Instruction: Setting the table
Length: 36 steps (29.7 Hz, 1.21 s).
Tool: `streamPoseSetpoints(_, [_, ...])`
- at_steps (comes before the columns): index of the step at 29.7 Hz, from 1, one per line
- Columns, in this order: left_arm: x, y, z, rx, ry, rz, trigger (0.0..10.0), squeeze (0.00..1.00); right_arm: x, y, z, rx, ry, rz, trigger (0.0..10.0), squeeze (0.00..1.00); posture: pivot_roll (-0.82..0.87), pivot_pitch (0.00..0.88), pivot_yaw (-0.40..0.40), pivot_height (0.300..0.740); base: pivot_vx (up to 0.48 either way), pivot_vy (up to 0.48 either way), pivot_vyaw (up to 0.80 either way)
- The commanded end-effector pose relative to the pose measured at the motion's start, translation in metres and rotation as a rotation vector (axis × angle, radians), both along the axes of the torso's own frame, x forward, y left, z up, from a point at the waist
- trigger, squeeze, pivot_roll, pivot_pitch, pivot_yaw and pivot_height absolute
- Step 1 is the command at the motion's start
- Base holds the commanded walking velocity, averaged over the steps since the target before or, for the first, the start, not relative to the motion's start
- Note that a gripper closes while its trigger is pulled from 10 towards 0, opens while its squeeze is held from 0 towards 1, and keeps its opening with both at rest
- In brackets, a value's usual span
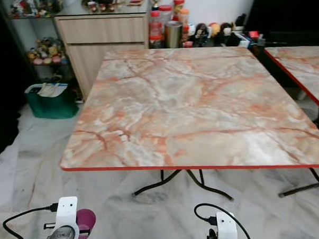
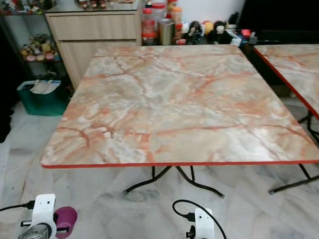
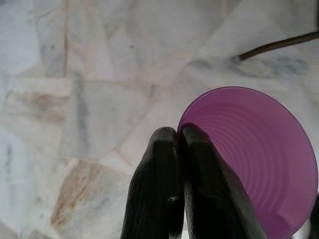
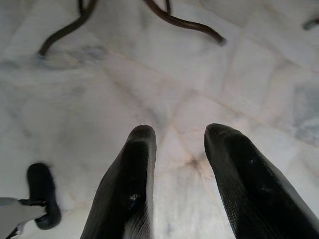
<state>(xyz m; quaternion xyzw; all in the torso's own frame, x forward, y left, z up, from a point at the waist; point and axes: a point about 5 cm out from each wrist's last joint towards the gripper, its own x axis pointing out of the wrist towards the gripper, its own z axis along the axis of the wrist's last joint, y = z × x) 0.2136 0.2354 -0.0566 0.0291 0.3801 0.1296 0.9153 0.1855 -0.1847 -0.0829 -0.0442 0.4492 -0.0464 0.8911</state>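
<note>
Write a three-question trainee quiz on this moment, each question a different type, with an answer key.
1. True or false: the left pincer is shut on the rim of a purple plastic cup.
2. Multiple choice: the right pincer is (A) shut on a spoon, (B) open with marble floor beyond it, (C) resting on the table.
3. Fill in: the marble-pattern table has a ____ edge strip.

Key
1. True: its two fingers pinch the cup wall.
2. B.
3. Red.
</note>
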Motion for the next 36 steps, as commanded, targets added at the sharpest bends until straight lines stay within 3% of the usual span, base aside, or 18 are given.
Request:
streamPoseSetpoints(1, [-0.0036, 0.0021, -0.0014, 0.000, 0.001, 0.025, 10.0, 0.00, -0.0017, 0.0010, -0.0011, -0.002, 0.011, 0.007, 10.0, 0.00, -0.06, 0.000, 0.045, 0.728, 0.000, -0.319, 0.00])
streamPoseSetpoints(23, [-0.0069, -0.0035, -0.0048, -0.006, 0.014, 0.020, 10.0, 0.00, -0.0005, -0.0053, 0.0004, -0.032, 0.007, 0.027, 10.0, 0.00, -0.08, 0.000, 0.040, 0.728, 0.000, -0.332, 0.02])
streamPoseSetpoints(36, [-0.0076, -0.0067, -0.0061, -0.008, 0.020, 0.007, 10.0, 0.00, 0.0008, -0.0047, 0.0011, -0.045, 0.002, 0.054, 10.0, 0.00, -0.08, 0.000, 0.033, 0.728, 0.000, -0.328, 0.31])
